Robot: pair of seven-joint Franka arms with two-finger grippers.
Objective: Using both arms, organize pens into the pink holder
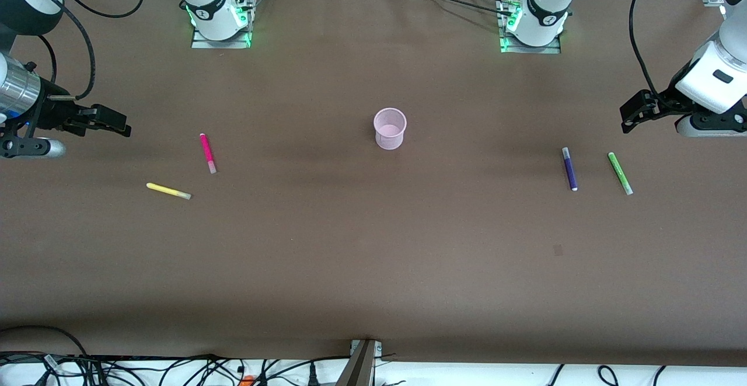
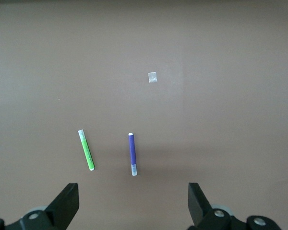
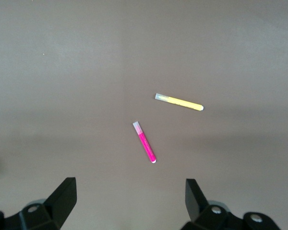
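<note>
From my station I see the pink holder (image 1: 390, 128) standing upright near the middle of the brown table (image 1: 362, 257) — a small, round, slightly tapered cup of translucent pale-pink plastic with a thin rim. Nothing is visible inside it.

All four pens lie flat on the table, well apart from the holder:
- The magenta pen (image 1: 208, 153) lies toward the right arm's end, its pale cap end pointing toward the front camera.
- The yellow pen (image 1: 168, 191) lies near it, closer to the front camera, with its pale cap end turned toward the middle of the table.
- The dark purple pen (image 1: 569, 169) lies toward the left arm's end, with pale tips showing at both ends.
- The green pen (image 1: 620, 173) lies just beside the purple one, closer to the table's end, slightly slanted.

The right gripper (image 1: 111, 122) hangs over the table near the magenta pen; its wrist view shows the fingers (image 3: 62, 195) spread wide, holding nothing, with the magenta pen (image 3: 144, 142) and yellow pen (image 3: 179, 102) below. The left gripper (image 1: 636, 111) hangs over the table near the green pen — fingers (image 2: 66, 202) likewise spread and holding nothing, with the green pen (image 2: 86, 150) and purple pen (image 2: 132, 154) in view, plus a small pale square mark (image 2: 152, 77) on the table surface.
</note>
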